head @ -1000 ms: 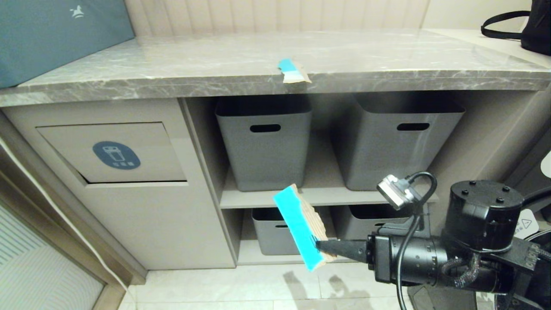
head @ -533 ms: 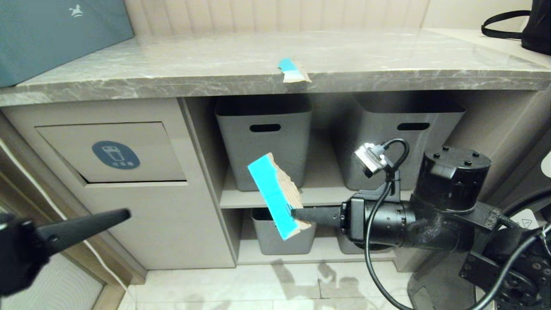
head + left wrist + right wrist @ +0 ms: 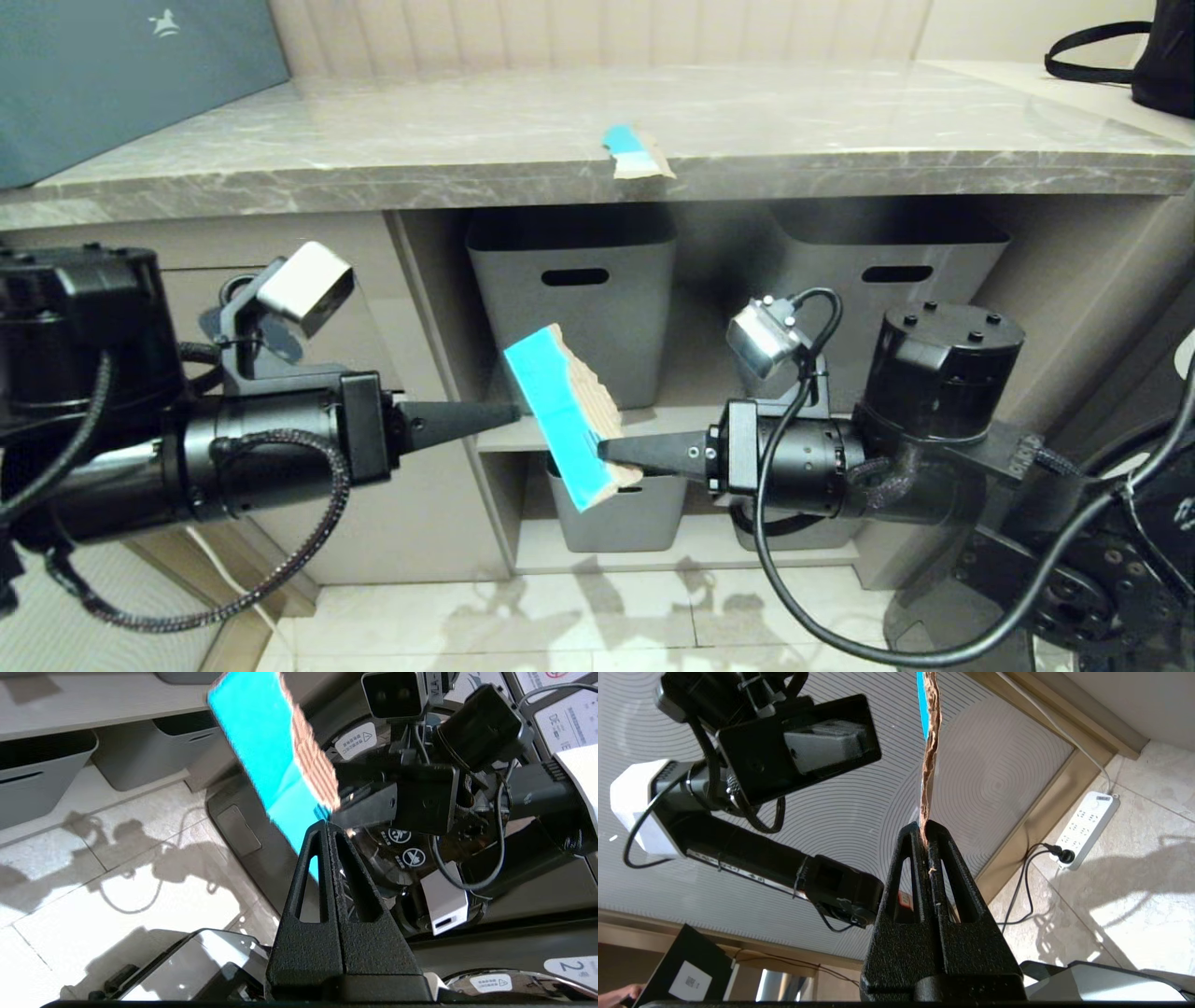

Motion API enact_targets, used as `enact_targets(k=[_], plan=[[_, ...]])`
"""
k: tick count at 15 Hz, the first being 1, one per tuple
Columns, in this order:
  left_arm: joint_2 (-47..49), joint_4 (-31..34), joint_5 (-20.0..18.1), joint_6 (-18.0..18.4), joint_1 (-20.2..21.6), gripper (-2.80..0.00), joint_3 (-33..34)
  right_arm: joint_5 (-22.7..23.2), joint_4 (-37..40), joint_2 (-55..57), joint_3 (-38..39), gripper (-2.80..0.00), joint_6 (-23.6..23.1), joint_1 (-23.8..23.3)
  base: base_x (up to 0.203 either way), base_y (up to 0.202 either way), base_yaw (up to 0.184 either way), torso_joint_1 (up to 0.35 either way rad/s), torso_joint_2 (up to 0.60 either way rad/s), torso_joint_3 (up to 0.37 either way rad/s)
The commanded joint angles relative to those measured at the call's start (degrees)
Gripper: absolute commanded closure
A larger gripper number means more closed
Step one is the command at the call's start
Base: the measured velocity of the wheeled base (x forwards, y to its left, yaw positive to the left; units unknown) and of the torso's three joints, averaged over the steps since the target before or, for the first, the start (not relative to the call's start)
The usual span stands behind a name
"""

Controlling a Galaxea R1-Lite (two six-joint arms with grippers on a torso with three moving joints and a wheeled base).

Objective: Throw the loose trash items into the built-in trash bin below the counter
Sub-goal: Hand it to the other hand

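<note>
My right gripper [image 3: 607, 450] is shut on a cyan-blue cardboard strip [image 3: 560, 411] with a tan torn edge, held tilted in front of the shelves; the wrist view shows the strip [image 3: 928, 760] edge-on, pinched at the gripper [image 3: 926, 826]. My left gripper [image 3: 509, 413] is shut and empty, its tip pointing at the strip's blue face [image 3: 268, 751] from the left, close to it. A second strip [image 3: 635, 157] lies at the front edge of the grey marble counter [image 3: 373, 177]. The trash bin flap [image 3: 373, 327] is mostly hidden behind my left arm.
Grey plastic baskets [image 3: 574, 308] [image 3: 887, 299] stand on the shelves behind the held strip, with more below. A teal box [image 3: 121, 75] sits at the counter's left, a black bag [image 3: 1158, 56] at the far right. A white power strip [image 3: 1085, 821] lies on the floor.
The right gripper has carried the strip up and to the left. The left arm has swung in from the lower left, covering the bin flap, its tip now near the strip.
</note>
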Motion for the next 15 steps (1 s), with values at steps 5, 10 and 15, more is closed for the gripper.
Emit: enact_targets(k=[5,10,15], plan=[[1.5,-0.2,-0.1,-0.4,-0.7,-2.8,-0.4,0.3,-1.6,1.1,-0.1,0.0,0.4,0.4,0.0,0.0,0.0,0.0,0.0,0.0],[5.9,-5.5,1.1,-0.2,-0.7,-2.8,-1.0,0.2,-1.6,0.0,-0.4,0.0,0.4,4.3,0.0,0.0,0.0,0.0,0.0,0.0],[8.0,-10.4,5.0,-0.4,-0.7,0.0,-1.0,-0.1,-1.6,-0.9,0.0,0.0,0.6,5.4,0.0,0.0,0.0,0.0,0.0,0.0]])
